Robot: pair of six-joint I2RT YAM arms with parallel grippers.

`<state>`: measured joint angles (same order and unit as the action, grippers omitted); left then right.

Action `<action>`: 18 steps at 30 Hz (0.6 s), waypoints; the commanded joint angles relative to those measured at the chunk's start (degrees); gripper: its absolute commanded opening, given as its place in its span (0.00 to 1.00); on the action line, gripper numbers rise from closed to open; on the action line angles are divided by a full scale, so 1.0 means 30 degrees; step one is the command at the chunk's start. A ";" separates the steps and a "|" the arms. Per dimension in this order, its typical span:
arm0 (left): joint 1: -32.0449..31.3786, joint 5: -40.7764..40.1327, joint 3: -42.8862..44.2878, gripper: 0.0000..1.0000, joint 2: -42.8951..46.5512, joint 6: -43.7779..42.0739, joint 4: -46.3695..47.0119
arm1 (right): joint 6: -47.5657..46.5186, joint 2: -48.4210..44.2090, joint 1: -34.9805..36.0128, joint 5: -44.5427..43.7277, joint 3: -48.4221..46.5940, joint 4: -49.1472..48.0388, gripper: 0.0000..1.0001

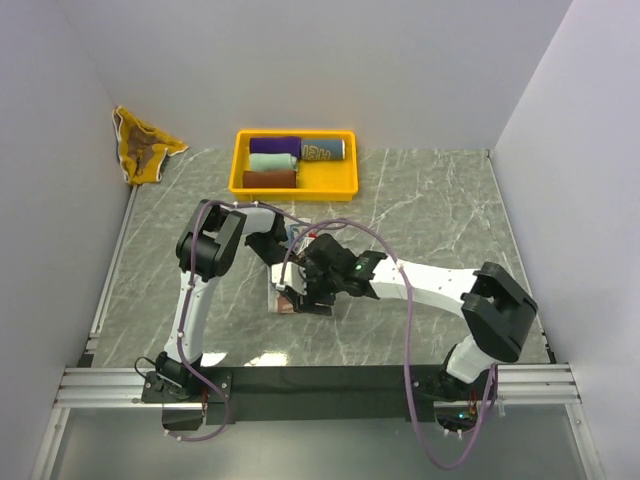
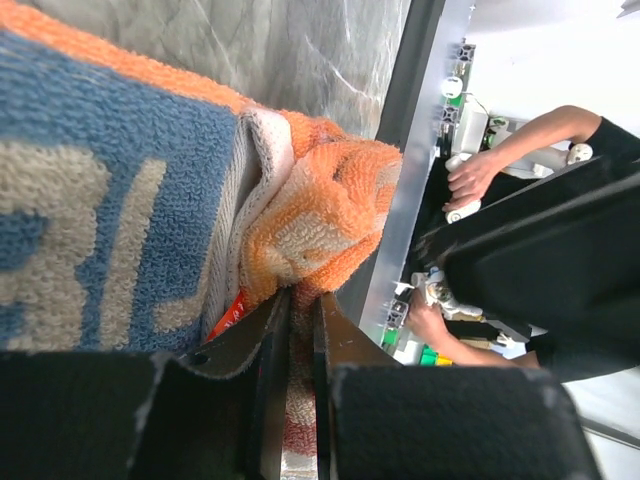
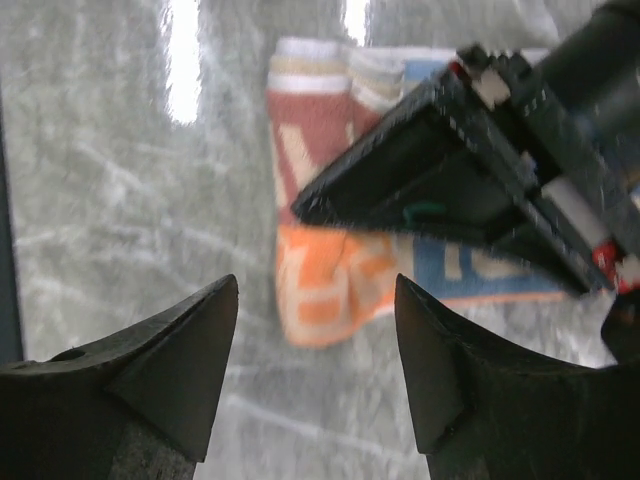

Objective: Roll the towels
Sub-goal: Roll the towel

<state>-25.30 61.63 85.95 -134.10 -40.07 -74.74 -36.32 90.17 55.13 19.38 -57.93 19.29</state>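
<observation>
Pale block lettering on towel (image 2: 150, 150), cropped and blurred; nothing legible.

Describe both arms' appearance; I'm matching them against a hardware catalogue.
The left arm and right arm have white links with black joint housings, and lilac cables loop alongside. A green light glows near the right wrist. The jaws are black, tapered wedges.

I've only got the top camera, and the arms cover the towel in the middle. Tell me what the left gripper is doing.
Observer: In the left wrist view, the left gripper is shut on the edge of the towel, with cloth pinched between its jaws.
Operator: Now report the right gripper.
Observer: It's open above the table, with nothing between its jaws.
</observation>
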 commanded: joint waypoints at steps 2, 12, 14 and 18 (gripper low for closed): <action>0.0229 -0.4311 -0.0731 0.06 -0.1412 -0.1759 0.2648 | -0.0141 0.1288 0.0663 -0.0423 -0.0520 -0.2299 0.69; 0.1049 -0.4341 -0.0876 0.08 -0.1355 -0.2373 0.2383 | 0.0034 0.5329 0.1309 0.0014 -0.2367 -0.1161 0.48; 0.1458 -0.4050 -0.1344 0.10 -0.0916 -0.2666 0.2442 | 0.0239 0.5829 0.1309 0.0597 -0.2864 -0.0835 0.30; 0.2249 -0.3463 -0.2603 0.23 0.0751 -0.2522 0.3699 | 0.0854 0.6299 0.1280 0.1594 -0.3539 0.0332 0.00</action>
<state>-20.23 60.58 81.01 -133.19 -42.87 -77.23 -35.18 106.37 58.33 19.73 -66.85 18.00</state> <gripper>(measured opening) 0.213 0.051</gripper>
